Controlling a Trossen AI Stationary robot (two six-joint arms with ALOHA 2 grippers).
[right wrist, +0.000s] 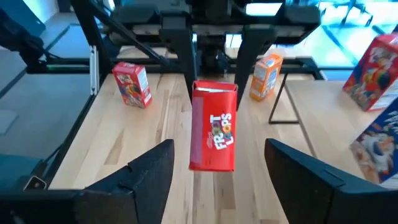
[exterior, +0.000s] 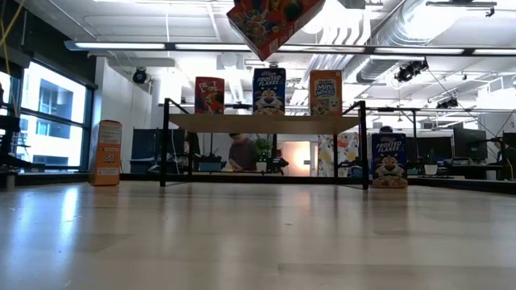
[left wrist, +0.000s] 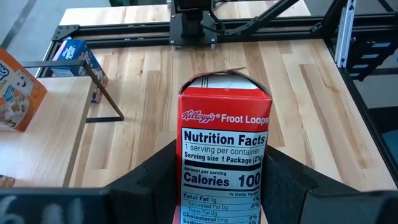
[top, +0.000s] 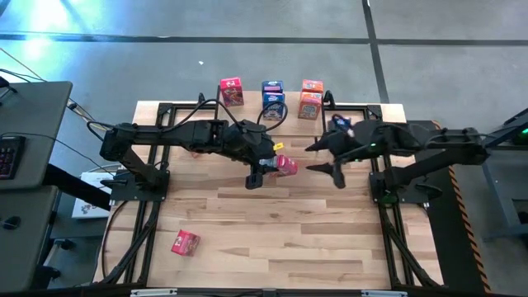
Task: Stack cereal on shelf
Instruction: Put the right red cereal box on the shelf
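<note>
The room is a big open workspace with a smooth grey concrete floor (top: 247,58) crossed by dark seams. From the low view, the white ceiling carries long fluorescent strip lights (exterior: 161,46) and exposed silver ventilation ducts (exterior: 387,32), so it's pretty bright in there. Tall windows with dark frames (exterior: 48,121) sit on one side, daylight coming through. A seated person (exterior: 240,151) shows in the background, near a lit doorway. Off to the side of the light wooden butcher-block tabletop (top: 272,239) stands a dark grey desk (top: 33,165) with a black keyboard (top: 7,157) on it.
</note>
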